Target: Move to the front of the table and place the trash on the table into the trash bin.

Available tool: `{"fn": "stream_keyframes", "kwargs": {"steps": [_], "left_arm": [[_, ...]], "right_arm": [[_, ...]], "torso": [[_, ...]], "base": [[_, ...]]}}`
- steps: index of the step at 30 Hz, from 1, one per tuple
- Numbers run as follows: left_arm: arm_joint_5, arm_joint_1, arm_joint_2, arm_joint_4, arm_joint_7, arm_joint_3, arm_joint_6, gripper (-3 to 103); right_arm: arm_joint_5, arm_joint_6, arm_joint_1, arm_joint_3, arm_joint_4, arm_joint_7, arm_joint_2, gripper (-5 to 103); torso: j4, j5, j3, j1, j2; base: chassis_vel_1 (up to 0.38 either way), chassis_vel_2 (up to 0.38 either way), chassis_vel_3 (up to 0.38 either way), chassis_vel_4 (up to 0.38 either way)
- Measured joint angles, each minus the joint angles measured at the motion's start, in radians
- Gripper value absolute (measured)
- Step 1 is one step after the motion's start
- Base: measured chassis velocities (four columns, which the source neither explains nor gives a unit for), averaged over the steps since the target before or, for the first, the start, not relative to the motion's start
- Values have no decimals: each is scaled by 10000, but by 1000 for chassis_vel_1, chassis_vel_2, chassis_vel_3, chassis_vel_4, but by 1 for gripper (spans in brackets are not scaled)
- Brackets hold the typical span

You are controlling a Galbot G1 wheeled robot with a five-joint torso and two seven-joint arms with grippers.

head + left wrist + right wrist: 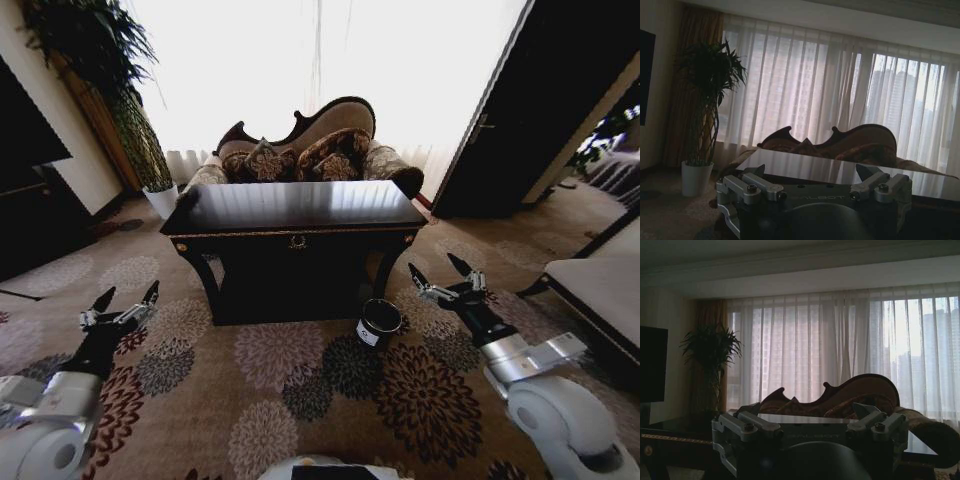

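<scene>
The glossy black table [295, 206] with gold trim stands straight ahead on the patterned carpet. Its shiny top [805, 165] reflects the window light. I see no trash on the top from here; it is hidden or out of view. The small round black trash bin [378, 322] with a white label sits on the floor by the table's front right leg. My left gripper [125, 303] hovers open, at the left, higher than the table top, short of the table. On the other side my right gripper [440, 272] is open well above the height of the bin. Both grippers [810, 172] [807, 410] hold nothing.
An ornate sofa [310, 150] with cushions stands right behind the table. A tall plant in a white pot [160, 198] is at the back left, with a dark cabinet [35, 215] along the left wall. A white bench [600, 285] lies to the right. Open carpet stretches before the table.
</scene>
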Motion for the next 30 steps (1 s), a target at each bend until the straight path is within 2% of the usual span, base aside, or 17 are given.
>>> {"fn": "stream_keyframes", "kwargs": {"steps": [19,23,30], "left_arm": [[35,-12,-16,48,-3,56,21,100],[100,5,-74,41,-3,124,22,100],[116,19,-88,26,-3,116,22,100]], "right_arm": [[-190,80,-8,-192,-91,-117,52,100],[-178,469,-30,-272,-137,-293,82,100],[-183,567,-53,-301,-166,-337,96,100]], "torso": [[1,-2,0,0,1],[1,0,-3,-7,4],[2,-1,-2,-5,4]], "base": [[190,-198,-186,191],[183,-184,-159,188],[52,-71,-33,66]]}}
